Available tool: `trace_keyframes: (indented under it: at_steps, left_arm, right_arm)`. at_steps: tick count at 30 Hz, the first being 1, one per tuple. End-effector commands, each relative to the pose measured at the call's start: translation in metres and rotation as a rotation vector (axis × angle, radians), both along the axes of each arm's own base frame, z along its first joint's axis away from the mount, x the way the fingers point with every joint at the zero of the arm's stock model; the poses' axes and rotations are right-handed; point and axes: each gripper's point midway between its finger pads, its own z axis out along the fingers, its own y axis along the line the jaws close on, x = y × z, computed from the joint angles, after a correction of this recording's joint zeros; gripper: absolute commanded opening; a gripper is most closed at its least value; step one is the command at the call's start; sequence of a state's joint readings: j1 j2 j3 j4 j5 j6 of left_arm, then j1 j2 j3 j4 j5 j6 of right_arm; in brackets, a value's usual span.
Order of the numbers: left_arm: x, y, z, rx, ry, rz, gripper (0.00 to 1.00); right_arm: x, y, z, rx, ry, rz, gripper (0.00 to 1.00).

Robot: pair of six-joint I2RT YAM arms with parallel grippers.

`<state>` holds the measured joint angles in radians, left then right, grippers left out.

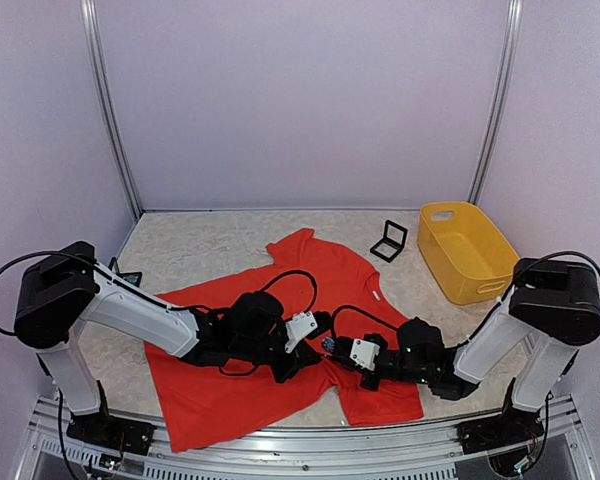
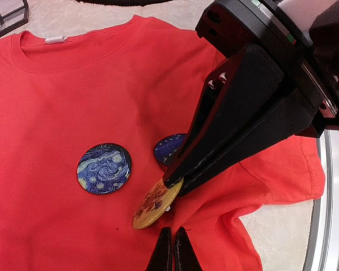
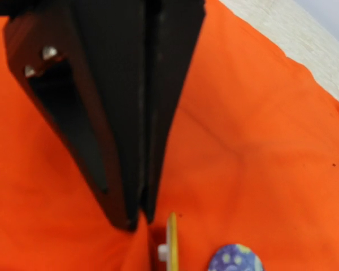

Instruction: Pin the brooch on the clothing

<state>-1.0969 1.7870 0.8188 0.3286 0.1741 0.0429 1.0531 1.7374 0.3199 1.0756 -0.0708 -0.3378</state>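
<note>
Right claw [image 2: 178, 183] nips brooch [image 2: 155, 206] by its rim, left claw [image 2: 173, 232] pinches shirt [image 2: 73, 101]; that thin hold may let brooch twist

Pale lilac walls [image 1: 300, 100], metal corner posts [image 1: 113, 120], beige mottled tabletop [image 1: 190, 245], even light.

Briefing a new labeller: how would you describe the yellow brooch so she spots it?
Find the red-orange T-shirt spread before the arms. On its chest lie two round blue brooches. Beside them, pinched in the right claw, is the only yellow-orange brooch, tilted up, not flat.
</note>
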Motion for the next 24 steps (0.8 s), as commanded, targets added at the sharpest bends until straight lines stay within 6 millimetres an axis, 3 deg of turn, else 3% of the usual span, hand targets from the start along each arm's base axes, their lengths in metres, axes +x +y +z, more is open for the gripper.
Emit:
trace_keyframes:
  at_steps: [1,5,12,21,24]
  left_arm:
    - [0.001,-0.007,0.022,-0.081,-0.004,-0.007,0.0]
    - [0.001,-0.006,0.019,-0.075,-0.003,-0.004,0.0]
    - [0.003,0.001,0.015,-0.06,-0.012,0.015,0.0]
    - [0.002,0.003,0.016,-0.059,-0.023,0.006,0.0]
    - [0.0,0.005,0.017,-0.056,-0.023,-0.002,0.21]
  right_arm:
    - [-0.012,0.007,0.006,0.038,0.012,0.04,0.0]
    - [-0.017,0.01,0.009,0.051,0.013,0.067,0.0]
    - [-0.029,0.014,0.033,0.145,0.05,0.117,0.0]
    - [-0.042,0.016,0.037,0.18,0.119,0.176,0.0]
    - [-0.041,0.019,0.035,0.178,0.133,0.182,0.0]
